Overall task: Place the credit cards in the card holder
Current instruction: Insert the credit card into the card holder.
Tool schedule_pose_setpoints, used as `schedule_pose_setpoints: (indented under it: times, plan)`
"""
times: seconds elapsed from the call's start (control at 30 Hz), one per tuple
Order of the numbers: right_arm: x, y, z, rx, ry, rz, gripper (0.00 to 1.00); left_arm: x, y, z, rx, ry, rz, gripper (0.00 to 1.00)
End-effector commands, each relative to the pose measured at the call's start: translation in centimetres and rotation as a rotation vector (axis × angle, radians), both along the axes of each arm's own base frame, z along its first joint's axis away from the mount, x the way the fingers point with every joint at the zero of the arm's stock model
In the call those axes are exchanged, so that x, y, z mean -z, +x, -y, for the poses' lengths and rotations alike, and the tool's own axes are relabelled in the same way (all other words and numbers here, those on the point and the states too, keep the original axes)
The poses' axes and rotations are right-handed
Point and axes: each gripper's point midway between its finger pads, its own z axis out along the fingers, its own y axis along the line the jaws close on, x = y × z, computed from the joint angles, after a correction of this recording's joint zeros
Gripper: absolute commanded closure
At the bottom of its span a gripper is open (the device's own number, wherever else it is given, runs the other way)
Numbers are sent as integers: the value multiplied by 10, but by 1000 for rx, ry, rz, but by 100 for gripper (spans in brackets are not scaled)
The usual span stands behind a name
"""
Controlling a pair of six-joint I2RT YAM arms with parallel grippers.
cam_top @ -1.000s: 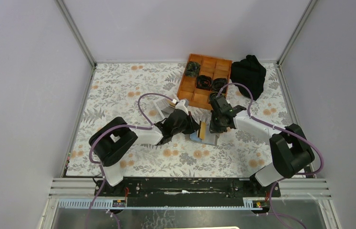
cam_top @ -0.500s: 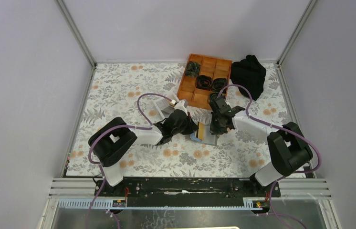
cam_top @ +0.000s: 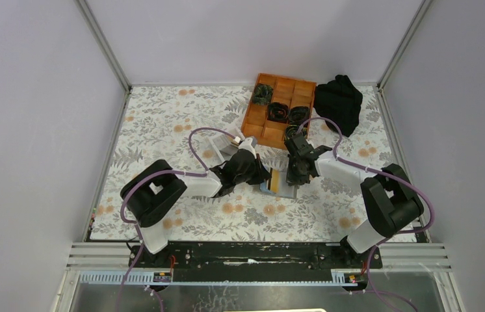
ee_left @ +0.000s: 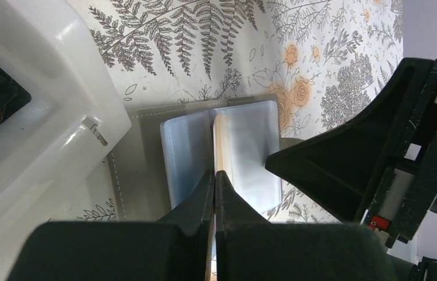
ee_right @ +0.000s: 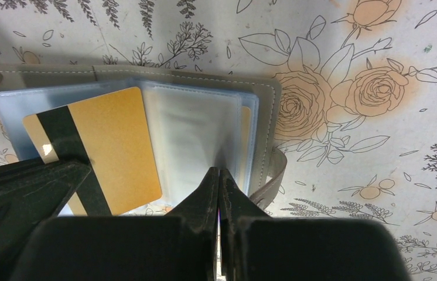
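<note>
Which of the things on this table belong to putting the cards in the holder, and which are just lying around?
Part of the job: card holder, open; gold card, gripped by the left hand; right hand, pinching a clear sleeve.
Lying about: orange tray; black cloth; white box.

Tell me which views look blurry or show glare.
Left wrist: the black fingers are soft, and the glossy white plastic box shows a highlight. Right wrist: fingers blurred, flat tan-gold striped card sharp. Top external: even light, no glare.

Left pincer (ee_left: 214, 175) and right pincer (ee_right: 219, 173) both clamped, tips close together.
</note>
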Motion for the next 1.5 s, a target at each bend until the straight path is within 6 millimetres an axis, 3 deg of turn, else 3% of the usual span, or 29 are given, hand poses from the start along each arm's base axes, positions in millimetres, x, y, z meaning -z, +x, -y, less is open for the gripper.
schedule_pose_setpoints:
  times: [0.0, 0.93, 1.47]
  plan:
    - [5, 4, 6, 28, -26, 14, 100, 5, -6, 6, 14, -8, -29, 100]
    - [21, -5, 13, 25, -60, -30, 100, 20, -16, -5, -86, -31, -101, 100]
    - [24, -8, 15, 19, -74, -47, 100, 23, -7, -3, -103, -17, -73, 100]
